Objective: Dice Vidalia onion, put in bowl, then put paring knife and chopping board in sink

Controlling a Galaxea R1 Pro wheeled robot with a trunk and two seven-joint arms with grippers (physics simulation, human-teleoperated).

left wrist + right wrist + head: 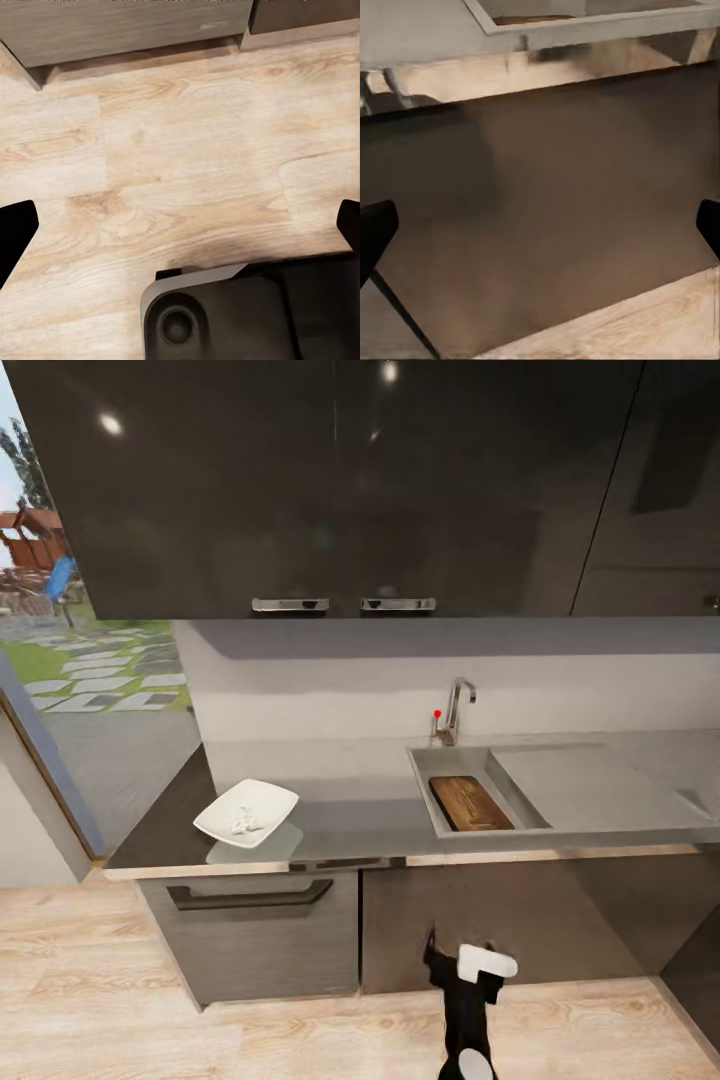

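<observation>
The brown chopping board [470, 803] lies inside the steel sink [424, 762], just under the faucet [455, 710]. On the grey countertop [350, 822] to the left stands the white bowl [247, 812] with pale diced onion [242, 823] in it. The paring knife is out of view. My right gripper [462, 952] hangs low in front of the dark cabinets, below the sink. It is open [540, 225], facing a cabinet door. My left gripper [180, 225] is open too, pointing down at the wood floor, with nothing between its fingers.
A flat drainboard [590, 785] adjoins the basin on the right. Glossy black upper cabinets [330, 480] hang over the counter. A dark drawer with a bar handle [250, 897] sits under the bowl. A window [80, 620] opens at the left. My own base [225, 315] shows above the floor.
</observation>
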